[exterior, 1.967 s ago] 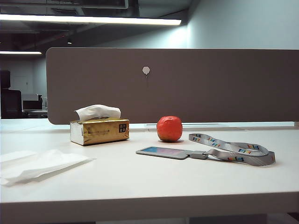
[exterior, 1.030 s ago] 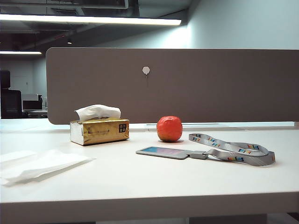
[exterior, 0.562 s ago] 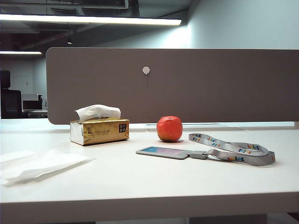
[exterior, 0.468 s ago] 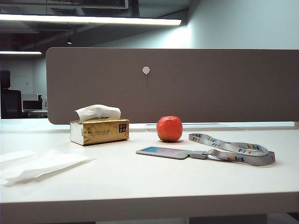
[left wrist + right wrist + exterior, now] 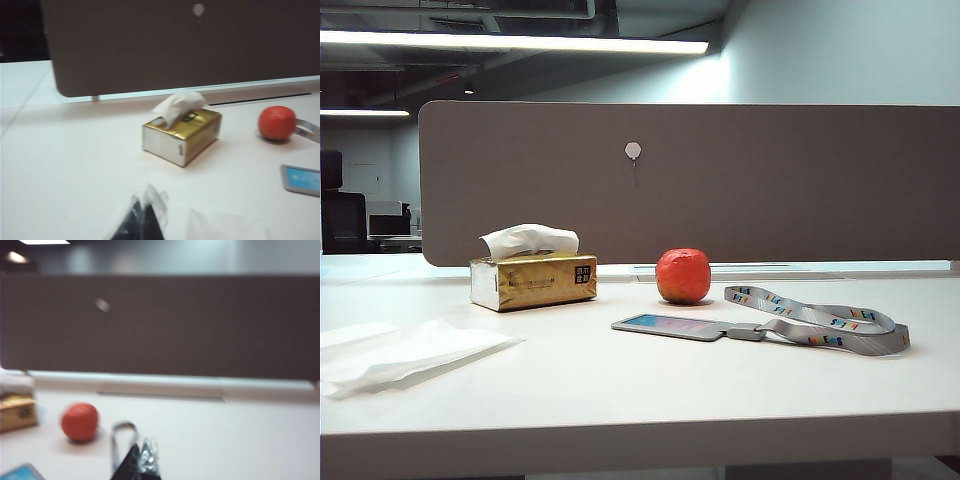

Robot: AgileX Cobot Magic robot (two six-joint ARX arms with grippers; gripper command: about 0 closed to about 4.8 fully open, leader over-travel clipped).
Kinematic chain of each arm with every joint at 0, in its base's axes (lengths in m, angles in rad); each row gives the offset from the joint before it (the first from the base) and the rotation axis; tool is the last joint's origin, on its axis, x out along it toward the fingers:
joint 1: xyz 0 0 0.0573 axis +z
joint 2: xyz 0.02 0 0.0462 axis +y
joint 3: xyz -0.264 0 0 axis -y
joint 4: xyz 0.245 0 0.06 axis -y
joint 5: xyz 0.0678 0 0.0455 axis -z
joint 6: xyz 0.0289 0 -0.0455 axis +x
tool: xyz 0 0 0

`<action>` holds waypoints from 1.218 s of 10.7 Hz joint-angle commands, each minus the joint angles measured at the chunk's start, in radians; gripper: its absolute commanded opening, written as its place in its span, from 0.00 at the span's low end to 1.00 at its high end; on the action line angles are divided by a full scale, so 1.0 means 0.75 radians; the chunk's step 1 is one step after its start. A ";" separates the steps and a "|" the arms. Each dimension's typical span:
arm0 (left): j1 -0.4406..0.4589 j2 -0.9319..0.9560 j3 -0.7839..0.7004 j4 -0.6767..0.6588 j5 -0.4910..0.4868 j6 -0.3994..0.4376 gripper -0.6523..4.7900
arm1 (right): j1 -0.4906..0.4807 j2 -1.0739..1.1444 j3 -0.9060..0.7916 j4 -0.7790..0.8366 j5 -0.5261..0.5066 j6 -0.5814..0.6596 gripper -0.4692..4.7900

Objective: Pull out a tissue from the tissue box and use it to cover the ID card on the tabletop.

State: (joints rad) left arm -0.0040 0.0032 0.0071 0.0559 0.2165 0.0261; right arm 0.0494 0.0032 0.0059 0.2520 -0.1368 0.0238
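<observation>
The gold tissue box point(image 5: 535, 282) stands on the white tabletop point(image 5: 620, 390) at the left, and a white tissue point(image 5: 530, 240) pokes up from its top. To its right the ID card point(image 5: 665, 326) lies flat and uncovered, clipped to a grey lanyard point(image 5: 820, 322). Neither arm shows in the exterior view. In the left wrist view my left gripper point(image 5: 141, 210) is shut and empty, well short of the box point(image 5: 182, 135) and the card point(image 5: 302, 180). My right gripper point(image 5: 140, 452) is shut and empty, hanging near the lanyard loop point(image 5: 122, 440), with the card's corner point(image 5: 20, 473) off to one side.
A red round fruit point(image 5: 682, 275) sits between the box and the lanyard, just behind the card. A rumpled heap of white tissue point(image 5: 410, 355) lies at the front left of the table. A grey-brown divider panel point(image 5: 720, 180) runs along the back edge.
</observation>
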 commanded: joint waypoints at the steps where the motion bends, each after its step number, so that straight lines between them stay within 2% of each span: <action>1: -0.001 0.001 0.005 0.017 0.081 -0.006 0.11 | 0.001 -0.001 0.038 0.057 -0.087 0.003 0.09; 2: -0.001 0.001 0.005 0.066 0.168 -0.011 0.11 | 0.001 0.028 0.251 -0.058 -0.172 -0.075 0.09; 3: -0.001 0.001 0.005 0.101 0.167 -0.036 0.11 | 0.001 0.143 0.458 -0.179 -0.246 -0.143 0.09; 5: -0.002 0.001 0.005 0.101 0.167 -0.036 0.11 | 0.001 0.443 0.788 -0.244 -0.419 -0.141 0.09; 6: -0.002 0.001 0.005 0.101 0.167 -0.037 0.11 | 0.002 0.620 0.947 -0.293 -0.542 -0.137 0.09; 7: -0.002 0.001 0.005 0.101 0.168 -0.037 0.11 | 0.018 0.895 1.144 -0.306 -0.735 -0.136 0.09; 9: -0.002 0.001 0.005 0.101 0.167 -0.052 0.11 | 0.176 1.261 1.312 -0.239 -0.739 -0.138 0.09; 11: -0.002 0.001 0.005 0.101 0.166 -0.055 0.11 | 0.370 1.743 1.458 -0.049 -0.710 -0.139 0.09; 13: -0.002 0.001 0.005 0.097 0.167 -0.055 0.11 | 0.457 1.962 1.573 -0.038 -0.627 -0.163 0.09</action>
State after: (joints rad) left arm -0.0040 0.0032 0.0071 0.1165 0.3378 -0.0158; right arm 0.3779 1.4528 1.1614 0.1963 -0.6304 -0.0811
